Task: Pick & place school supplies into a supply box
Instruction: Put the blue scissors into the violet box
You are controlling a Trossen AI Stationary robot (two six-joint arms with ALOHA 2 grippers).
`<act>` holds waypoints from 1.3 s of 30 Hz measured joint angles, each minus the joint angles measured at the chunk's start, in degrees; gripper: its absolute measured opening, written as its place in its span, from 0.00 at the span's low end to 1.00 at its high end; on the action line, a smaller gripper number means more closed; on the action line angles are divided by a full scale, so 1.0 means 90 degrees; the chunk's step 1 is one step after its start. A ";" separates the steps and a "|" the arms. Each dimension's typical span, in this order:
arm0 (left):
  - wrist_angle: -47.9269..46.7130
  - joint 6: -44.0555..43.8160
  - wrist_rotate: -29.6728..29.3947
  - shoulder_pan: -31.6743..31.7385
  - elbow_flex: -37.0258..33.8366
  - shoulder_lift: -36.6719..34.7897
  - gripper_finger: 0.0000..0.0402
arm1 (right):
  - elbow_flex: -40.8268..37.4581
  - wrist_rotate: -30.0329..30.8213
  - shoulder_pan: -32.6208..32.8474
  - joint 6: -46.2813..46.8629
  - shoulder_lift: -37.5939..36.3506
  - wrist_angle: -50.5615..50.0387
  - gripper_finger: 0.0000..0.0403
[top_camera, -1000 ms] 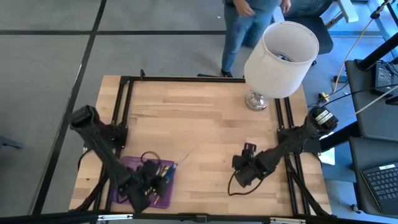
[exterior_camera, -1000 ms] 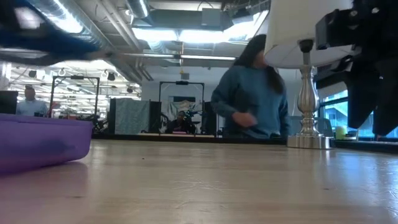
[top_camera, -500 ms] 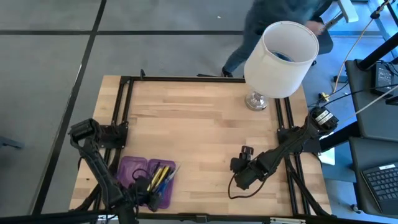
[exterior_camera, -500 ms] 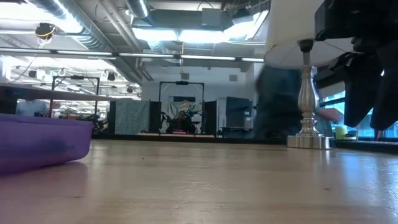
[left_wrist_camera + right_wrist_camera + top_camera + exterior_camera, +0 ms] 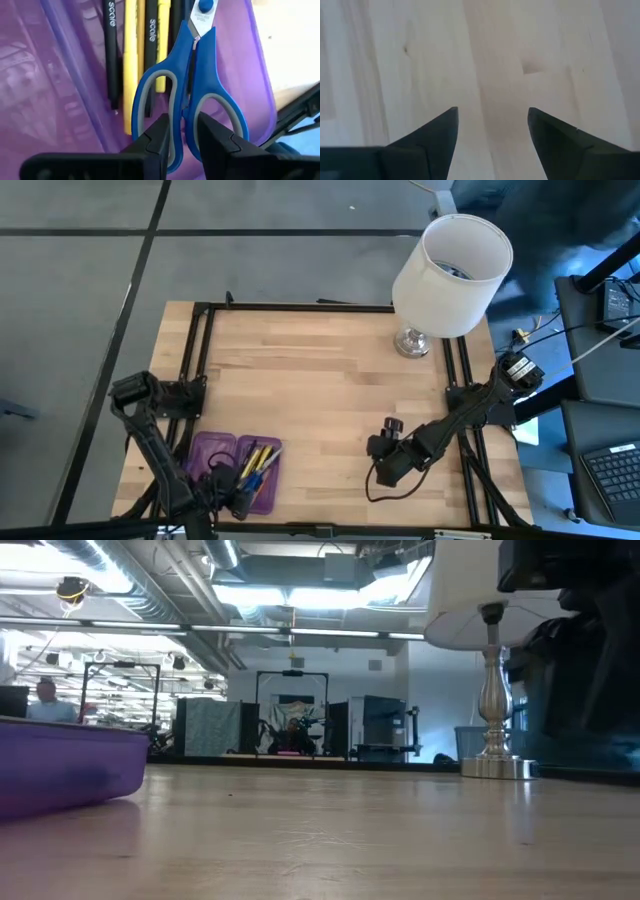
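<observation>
Two of the thin black pens (image 5: 111, 50) in the left wrist view carried white lettering that looked like "scole", though the letters ran sideways and I would not swear to the spelling. The steel blade just below the blue pivot of the small blue-handled scissors (image 5: 192, 90) bore two lines of stamped print, too small to read.

The left gripper (image 5: 181, 131) was clamped on those scissors, its two dark fingers (image 5: 160, 137) pinching the inner bars of the grey-lined handle loops where they met. The blades pointed away from the wrist, and the scissors hung over the open translucent purple plastic pencil case (image 5: 55, 100). Beneath and beside the handles lay the black pens and two yellow pencils (image 5: 131, 60), side by side along one compartment.

From above, the case (image 5: 205, 452) sat near the table's front left corner, with the left gripper (image 5: 238, 485) over its near edge and the pens and pencils showing in its right half. In the low view the case's purple wall (image 5: 70, 765) stood at the left.

The right gripper (image 5: 491, 132) hovered with its fingers spread wide and nothing between them, only the pale wooden table (image 5: 495, 60) below. In the high view it (image 5: 388, 442) was well apart from the case, right of centre. A white lampshade on a silver lamp base (image 5: 452, 260) stood at the far right corner.
</observation>
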 joint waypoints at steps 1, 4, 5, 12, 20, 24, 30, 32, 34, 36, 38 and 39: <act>-0.0003 -0.0002 -0.0046 -0.0014 0.0000 0.0000 0.17 | 0.0000 0.0000 0.0000 0.0000 0.0000 0.0042 0.60; -0.0035 -0.0002 -0.0166 -0.0041 0.0001 0.0000 0.17 | 0.0000 -0.0002 0.0000 0.0001 0.0000 0.0158 0.60; -0.0069 -0.0004 -0.0156 -0.0041 0.0002 0.0000 0.17 | 0.0000 -0.0003 0.0000 0.0001 0.0000 0.0182 0.60; -0.0435 -0.0023 0.0073 0.0034 0.0002 0.0000 0.17 | 0.0000 -0.0012 0.0000 0.0178 0.0000 0.0286 0.60; -0.0555 -0.0038 0.0161 0.0073 0.0002 0.0014 0.17 | 0.0000 -0.0019 -0.0002 0.0305 0.0000 0.0282 0.60; -0.0412 -0.0039 0.0358 0.0107 0.0003 0.0090 0.17 | 0.0000 -0.0019 -0.0002 0.0281 0.0000 0.0281 0.60; -0.0444 -0.0006 0.0359 0.0144 0.0007 0.0138 0.18 | 0.0000 -0.0019 -0.0002 0.0254 0.0000 0.0269 0.60; -0.0467 0.0078 0.0357 0.0155 0.0007 0.0138 0.18 | 0.0000 -0.0019 -0.0002 0.0181 0.0000 0.0269 0.60; -0.0467 0.0113 0.0360 0.0159 0.0007 0.0138 0.19 | 0.0000 -0.0019 -0.0002 0.0140 0.0000 0.0269 0.60; -0.0455 0.0115 0.0387 0.0185 0.0007 0.0138 0.21 | 0.0000 -0.0019 -0.0002 0.0140 0.0000 0.0271 0.60; -0.0434 0.0163 0.0399 0.0196 0.0007 0.0138 0.24 | 0.0000 -0.0019 -0.0002 0.0140 0.0000 0.0270 0.60; -0.0419 0.0183 0.0400 0.0209 0.0007 0.0138 0.25 | 0.0000 -0.0019 -0.0002 0.0140 0.0000 0.0269 0.60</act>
